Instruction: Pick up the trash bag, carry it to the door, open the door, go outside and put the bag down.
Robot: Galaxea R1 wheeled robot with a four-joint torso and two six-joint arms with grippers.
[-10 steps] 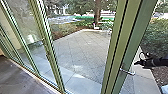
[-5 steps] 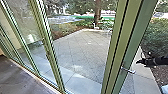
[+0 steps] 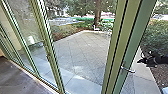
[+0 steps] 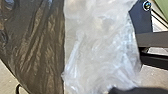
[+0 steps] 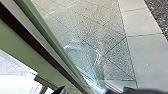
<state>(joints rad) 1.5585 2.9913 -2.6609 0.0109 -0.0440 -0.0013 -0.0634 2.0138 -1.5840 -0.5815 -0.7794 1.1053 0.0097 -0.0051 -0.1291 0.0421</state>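
**A:** Right hand (image 3: 139, 61) is the one to watch imo. It comes in from the robot's right, dark against the greenery. Is it wide or narrow? Can't tell, so I'm not guessing. What's around it?

**B:** Biggest thing first: the paved yard (image 3: 80, 50), out past the glass. Then the door (image 3: 140, 32), tall green upright near the right hand. Can't say if it's fully closed or a bit ajar.

**A:** And the trash bag (image 4: 37, 50)?

**B:** Right up close at the left wrist, dark plastic with a clear, crinkly stretch (image 4: 100, 45) beside it. My read is it's being carried on the left arm, well away from the right hand's work. Can't tell how the left hand is set or what exactly it grips though.

**A:** Ok so smallest bit, the handle (image 3: 128, 70)?

**B:** Yeah, that's what it all hangs on. It's a metal lever on the green upright, long axis roughly sideways, free end toward the robot's right. In the head view the right hand sits to the right of that end and a little higher, and they look apart, near each other. Depth is hard to judge.

**A:** So right arm is the nearer one, easy pick?

**B:** I'd say so. If it's going for the lever, it has to go left and down, and coming in too high could miss it.
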